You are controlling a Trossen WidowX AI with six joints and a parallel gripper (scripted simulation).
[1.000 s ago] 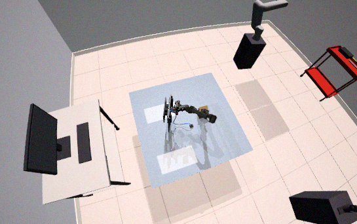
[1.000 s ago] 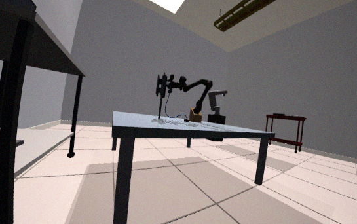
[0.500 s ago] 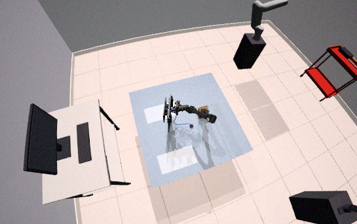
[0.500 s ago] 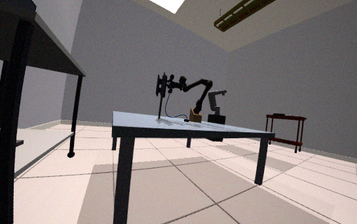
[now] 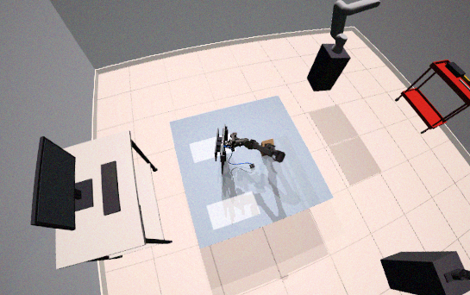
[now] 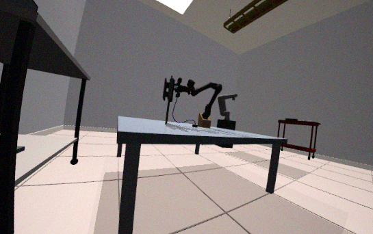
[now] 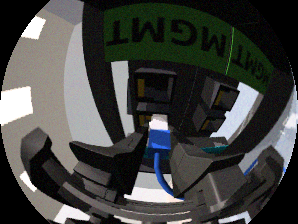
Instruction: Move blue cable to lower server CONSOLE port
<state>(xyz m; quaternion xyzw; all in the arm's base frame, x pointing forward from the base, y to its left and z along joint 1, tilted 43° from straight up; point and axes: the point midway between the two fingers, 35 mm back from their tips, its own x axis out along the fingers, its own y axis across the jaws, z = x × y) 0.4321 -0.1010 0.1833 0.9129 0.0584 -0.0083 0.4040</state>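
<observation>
1. A green label [image 7: 167, 35] reads "MGMT" upside down in the wrist view, and the word repeats toward the right; no brand is readable.
2. The arm [image 5: 254, 144] [image 6: 214, 87] rises from a tan block [image 5: 268, 141] [image 6: 204, 120] on the table [image 5: 291, 172] [image 6: 197, 137], bends at its elbow and reaches left, nearly level, to the upright rack [image 5: 223, 148] [image 6: 172, 89].
3. The gripper [image 5: 228, 147] [image 6: 177, 89] [image 7: 157, 127] is closed on the blue plug [image 7: 159, 139].
4. That plug is at the ports, just below an open socket [image 7: 155, 87]; how deeply it sits, I cannot tell.
5. Its blue cable [image 5: 239, 163] [image 6: 173, 110] [image 7: 159, 175] droops to the table.
</observation>
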